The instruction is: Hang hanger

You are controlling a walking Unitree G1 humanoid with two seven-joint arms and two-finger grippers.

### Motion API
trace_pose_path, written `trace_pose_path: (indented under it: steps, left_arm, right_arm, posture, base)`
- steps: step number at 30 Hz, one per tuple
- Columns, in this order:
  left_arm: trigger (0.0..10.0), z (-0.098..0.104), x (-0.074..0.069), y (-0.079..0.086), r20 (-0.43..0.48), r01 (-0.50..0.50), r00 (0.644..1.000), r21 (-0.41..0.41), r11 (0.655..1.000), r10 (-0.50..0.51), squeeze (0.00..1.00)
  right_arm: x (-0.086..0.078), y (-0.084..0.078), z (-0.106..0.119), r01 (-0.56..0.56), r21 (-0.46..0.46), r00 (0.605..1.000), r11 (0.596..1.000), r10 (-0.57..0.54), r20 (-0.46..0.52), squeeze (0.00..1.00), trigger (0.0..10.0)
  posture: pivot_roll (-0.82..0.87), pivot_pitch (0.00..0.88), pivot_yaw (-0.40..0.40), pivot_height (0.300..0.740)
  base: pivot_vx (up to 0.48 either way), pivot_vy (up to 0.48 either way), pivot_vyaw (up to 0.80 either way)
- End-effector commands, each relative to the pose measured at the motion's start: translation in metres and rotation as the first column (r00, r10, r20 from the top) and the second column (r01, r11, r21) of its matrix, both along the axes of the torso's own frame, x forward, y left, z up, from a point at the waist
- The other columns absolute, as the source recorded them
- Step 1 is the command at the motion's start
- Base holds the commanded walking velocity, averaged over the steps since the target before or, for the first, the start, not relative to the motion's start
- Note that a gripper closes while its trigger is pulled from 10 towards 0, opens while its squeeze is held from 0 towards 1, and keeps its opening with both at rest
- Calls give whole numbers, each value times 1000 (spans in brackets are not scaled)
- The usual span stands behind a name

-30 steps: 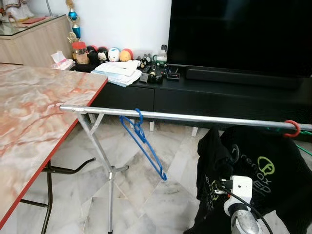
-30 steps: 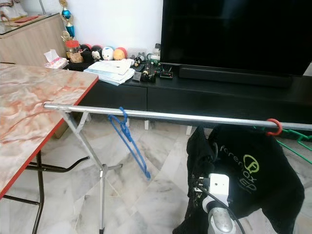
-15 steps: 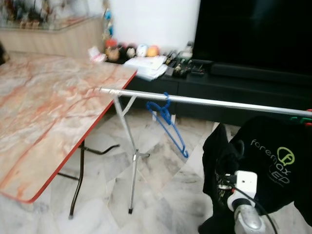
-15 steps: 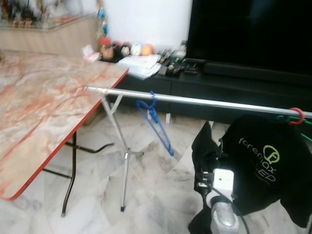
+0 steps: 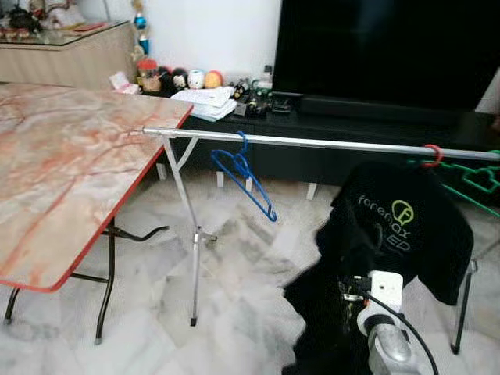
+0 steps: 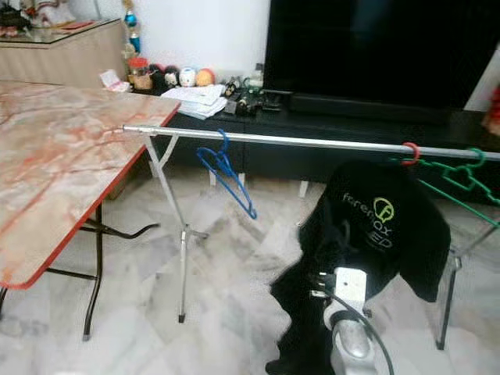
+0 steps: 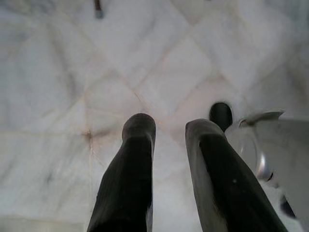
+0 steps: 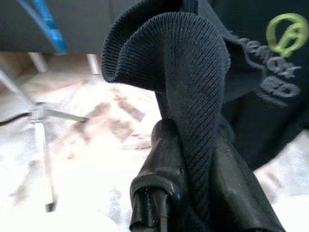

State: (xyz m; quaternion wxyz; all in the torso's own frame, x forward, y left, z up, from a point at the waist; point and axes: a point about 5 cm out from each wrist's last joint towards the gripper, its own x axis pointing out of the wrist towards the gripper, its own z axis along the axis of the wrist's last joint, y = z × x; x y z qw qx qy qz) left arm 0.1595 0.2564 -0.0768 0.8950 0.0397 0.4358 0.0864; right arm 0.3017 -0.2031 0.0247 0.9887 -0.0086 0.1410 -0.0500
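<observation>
the right gripper [image 8: 193, 145] is clamped on a fold of the black shirt [image 5: 406, 234], which hangs from the red hanger [image 5: 431, 155] near the rail's [image 5: 328, 143] right end. its whitish-grey print reads "foremax". the left gripper [image 7: 166, 130] hangs over the floor [image 7: 58, 96], fingers parted. a blue hanger [image 5: 242, 176] hangs toward the rail's left end.

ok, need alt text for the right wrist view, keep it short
The right end effector is shut on a fold of ribbed fabric from the black T-shirt, whose green logo shows at one edge. Behind it are pale marble floor, the metal leg of the drying rack and part of a blue hanger.
</observation>
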Motion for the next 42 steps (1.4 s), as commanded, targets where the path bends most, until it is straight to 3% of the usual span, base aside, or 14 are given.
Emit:
trace_pose_path:
  steps: [1,14,20,35,39,42]
  left_arm:
    - [10000,-5,-9,-3,-30,-15,999,-15,1000,14,0]
    - [10000,0,10,-16,35,32,999,-28,999,-31,0]
    - [10000,4,18,-16,51,59,997,-23,998,-58,0]
    - [10000,-8,-5,-25,-31,135,990,-39,990,-136,0]
    - [10000,-6,-8,-10,-62,178,982,-12,984,-178,0]
    - [10000,-2,-10,3,-65,185,981,20,982,-184,0]
  right_arm:
    - [5,1,6,-3,2,1000,1000,3,24,0,10000]
    - [6,-4,5,1,6,1000,1000,-1,8,0,10000]
    - [15,1,14,-5,31,1000,1000,4,31,0,10000]
    - [7,-13,14,20,27,998,999,-22,61,0,10000]
    - [11,-5,21,23,27,995,999,-26,97,0,10000]
    - [7,-2,20,47,68,991,997,-55,122,0,10000]
  posture:
    - [153,0,6,740]
    - [126,0,9,740]
    - [111,0,18,740]
    - [21,0,102,740]
    - [-61,0,163,740]
    - [0,0,124,740]
  base:
    - [0,0,0]
    - [0,0,0]
    - [0,0,0]
    - [0,0,0]
    - [0,0,0]
    - [0,0,0]
